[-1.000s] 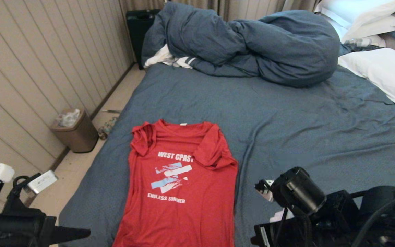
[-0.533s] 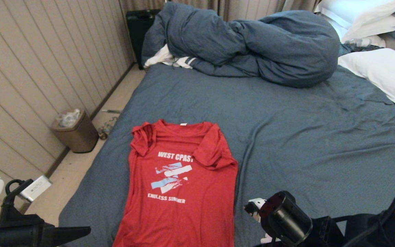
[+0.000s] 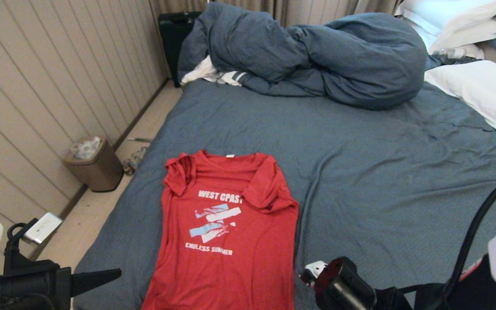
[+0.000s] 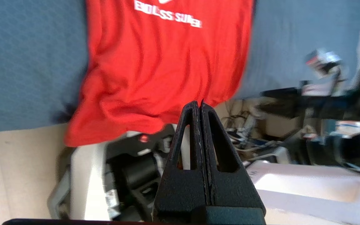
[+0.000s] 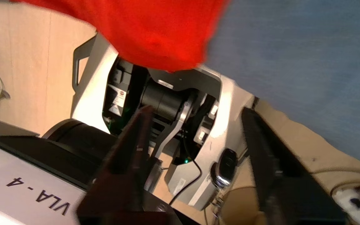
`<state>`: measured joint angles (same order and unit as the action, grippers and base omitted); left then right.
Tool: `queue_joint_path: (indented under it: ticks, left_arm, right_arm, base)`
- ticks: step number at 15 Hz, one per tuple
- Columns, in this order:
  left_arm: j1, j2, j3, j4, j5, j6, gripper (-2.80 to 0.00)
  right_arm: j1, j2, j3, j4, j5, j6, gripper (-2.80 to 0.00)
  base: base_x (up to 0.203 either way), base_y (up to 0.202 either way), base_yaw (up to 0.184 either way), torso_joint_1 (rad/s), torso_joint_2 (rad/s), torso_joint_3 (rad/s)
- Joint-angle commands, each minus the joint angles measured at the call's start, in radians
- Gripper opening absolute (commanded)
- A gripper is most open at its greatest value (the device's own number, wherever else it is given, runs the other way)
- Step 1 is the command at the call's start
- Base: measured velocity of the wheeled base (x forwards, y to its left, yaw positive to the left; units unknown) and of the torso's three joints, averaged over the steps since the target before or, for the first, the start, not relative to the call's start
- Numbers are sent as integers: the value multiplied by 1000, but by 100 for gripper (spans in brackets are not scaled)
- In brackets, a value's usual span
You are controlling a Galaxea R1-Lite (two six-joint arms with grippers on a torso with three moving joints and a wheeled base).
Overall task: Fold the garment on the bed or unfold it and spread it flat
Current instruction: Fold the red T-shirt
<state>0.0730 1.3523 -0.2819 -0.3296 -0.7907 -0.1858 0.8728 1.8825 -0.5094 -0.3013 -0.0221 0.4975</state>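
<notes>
The garment [image 3: 226, 232], a red T-shirt with white print, lies face up near the left front of the bed [image 3: 381, 172]. Both sleeves are folded in over its chest, and its hem [image 4: 155, 103] hangs over the near edge. My left gripper [image 3: 119, 272] hovers off the bed's near left corner, shut and empty, its tips [image 4: 198, 104] pointing toward the hanging hem. My right gripper [image 5: 197, 114] is open and holds nothing, low in front of the bed beneath the hem [image 5: 155, 34]. In the head view the left gripper and the right wrist [image 3: 342, 284] show.
A bunched blue duvet [image 3: 317, 56] and a white striped cloth [image 3: 218, 75] lie at the far end, with white pillows [image 3: 480, 90] at the right. A brown bin [image 3: 95, 163] and a black case [image 3: 175, 30] stand by the panelled wall. The robot's base [image 5: 217, 125] is below the grippers.
The right arm has sunk down and toward the near edge, mostly leaving the head view. The left arm has shifted a little. The shirt has not moved.
</notes>
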Motion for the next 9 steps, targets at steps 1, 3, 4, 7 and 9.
queue_joint_path:
  ticks: [1, 3, 4, 7, 9]
  left_arm:
    - [1, 5, -5, -2, -11, -7, -280]
    - [1, 8, -5, -2, -12, -8, -280]
    - [2, 9, -5, -2, -12, -8, -280]
    - [2, 11, -3, -2, -10, -7, -280]
    - [2, 10, -5, -2, -10, -8, -280]
  right_arm:
    - [25, 52, -4, -10, -3, 2, 0]
    - [33, 103, -24, -14, -7, 2, 0]
    - [34, 120, -33, -16, -10, 2, 0]
    - [41, 161, -51, -47, -65, -2, 0]
    - [53, 194, -73, -50, -130, -1, 0]
  base:
    - [0, 0, 0, 0, 0, 0]
    - [0, 0, 0, 0, 0, 0]
    - [0, 0, 0, 0, 0, 0]
    - [0, 0, 0, 0, 0, 0]
    - [0, 0, 0, 0, 0, 0]
